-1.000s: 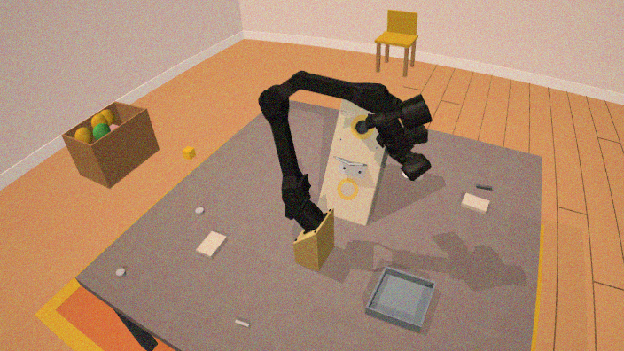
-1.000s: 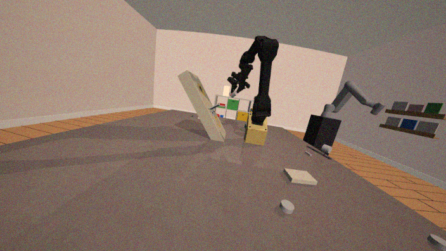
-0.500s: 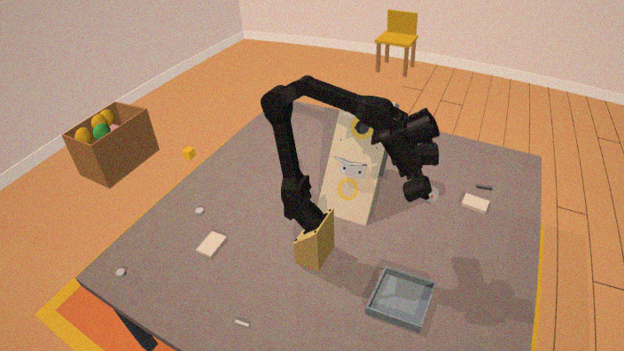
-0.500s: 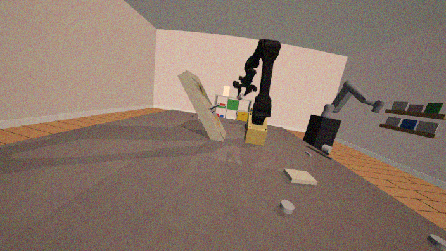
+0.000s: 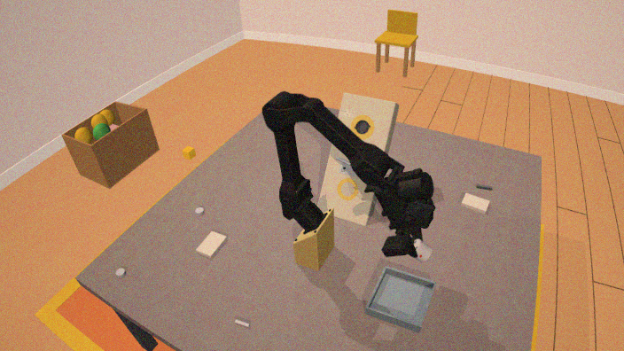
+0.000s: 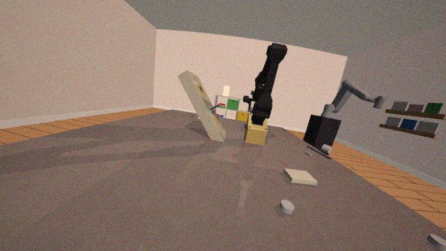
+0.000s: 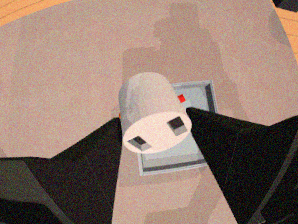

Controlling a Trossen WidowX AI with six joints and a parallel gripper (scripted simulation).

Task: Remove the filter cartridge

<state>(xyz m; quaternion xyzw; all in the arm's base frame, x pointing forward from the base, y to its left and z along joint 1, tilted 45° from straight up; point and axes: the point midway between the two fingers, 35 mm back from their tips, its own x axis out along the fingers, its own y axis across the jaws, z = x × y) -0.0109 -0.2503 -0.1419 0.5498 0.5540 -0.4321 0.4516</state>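
The pale round cartridge [image 5: 423, 250] [image 7: 149, 107] is out of the panel, its slotted face toward the wrist camera. My gripper [image 5: 413, 251] [image 7: 153, 118] is shut on it and holds it in the air. In the top view it shows just above the tray's far side; the wrist view shows part of the blue-grey tray [image 5: 393, 322] [image 7: 176, 169] below and behind it. The leaning service panel [image 5: 350, 212] [image 6: 197, 101] has a dark, empty round socket [image 5: 362, 127] inside a yellow ring. In the exterior view the cartridge and tray are hidden.
A handle [image 5: 343, 161] sticks out of the panel, above a second yellow ring [image 5: 347, 189]. White blocks [image 5: 212, 244] [image 5: 476, 203], small discs [image 5: 199, 210] [image 6: 287, 206], a short white rod [image 5: 242, 323] and a dark bar [image 5: 484, 187] lie on the table.
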